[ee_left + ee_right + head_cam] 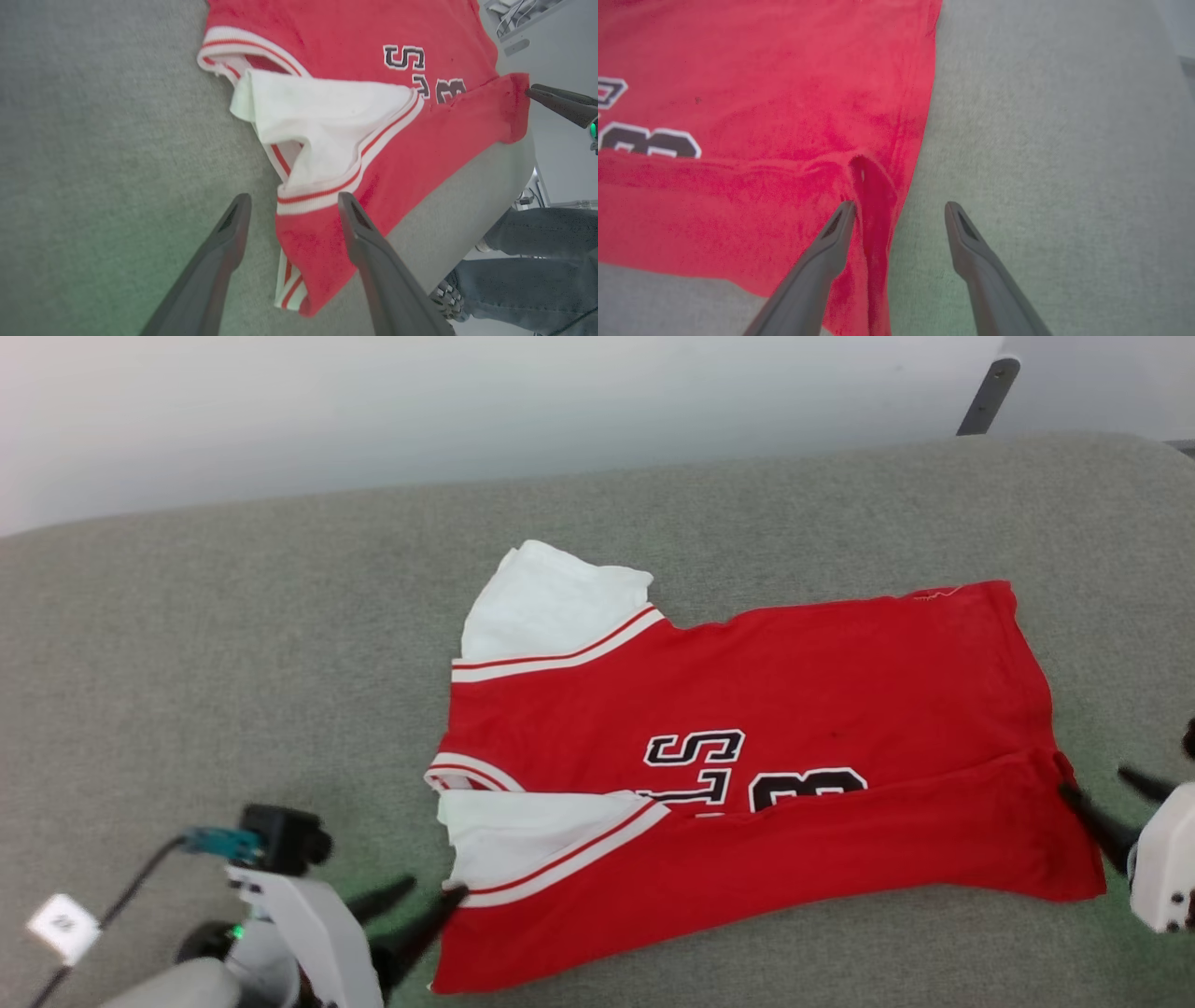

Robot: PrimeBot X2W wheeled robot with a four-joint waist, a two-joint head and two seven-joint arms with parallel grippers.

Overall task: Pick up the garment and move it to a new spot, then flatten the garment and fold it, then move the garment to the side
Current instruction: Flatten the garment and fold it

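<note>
garment [747, 728] lies half-folded on the grey padded surface [233, 663].

Black "S" on garment [794, 672]

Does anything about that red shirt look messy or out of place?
Yes. The garment has its near side folded over unevenly, hiding part of the lettering; the near sleeve bunches up, and a pucker rises by the right gripper's fingers.
</note>
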